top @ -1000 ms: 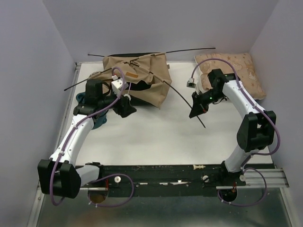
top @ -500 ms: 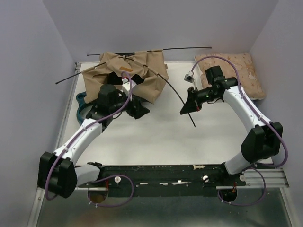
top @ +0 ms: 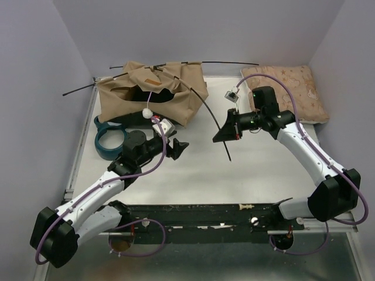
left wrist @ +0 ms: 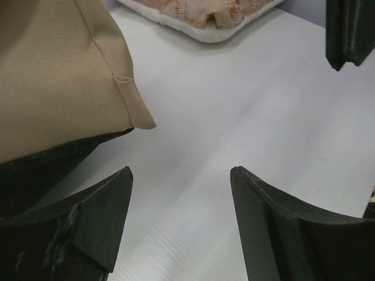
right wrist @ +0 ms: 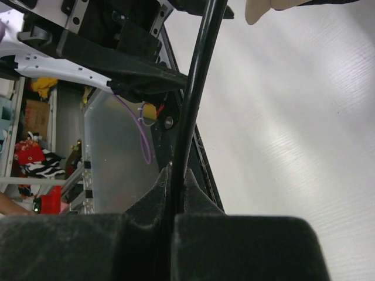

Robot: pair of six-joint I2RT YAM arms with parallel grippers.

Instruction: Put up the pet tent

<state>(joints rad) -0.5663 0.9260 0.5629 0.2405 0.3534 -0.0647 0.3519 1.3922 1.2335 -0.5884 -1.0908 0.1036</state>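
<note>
Progress stood near halfway, by my judgement: the pet tent (top: pixel 181 93) sat at the far left of the worktop (top: pixel 193 172) as a slumped fabric box, its dark opening facing my bases and a white pom-pom (top: pixel 147 112) hanging in front of it. Thin black poles jutted loose past the cloth. My right gripper (top: pixel 225 130) was clamped on one pole (top: pixel 206 108) arching from the tent's right corner. My left gripper (top: pixel 177 147) hung empty, jaws apart, just off the front corner. Seating the poles and squaring the shape were left. The orange-brown label patch (top: pixel 154 68) was too small to read, and I saw no other writing.
</note>
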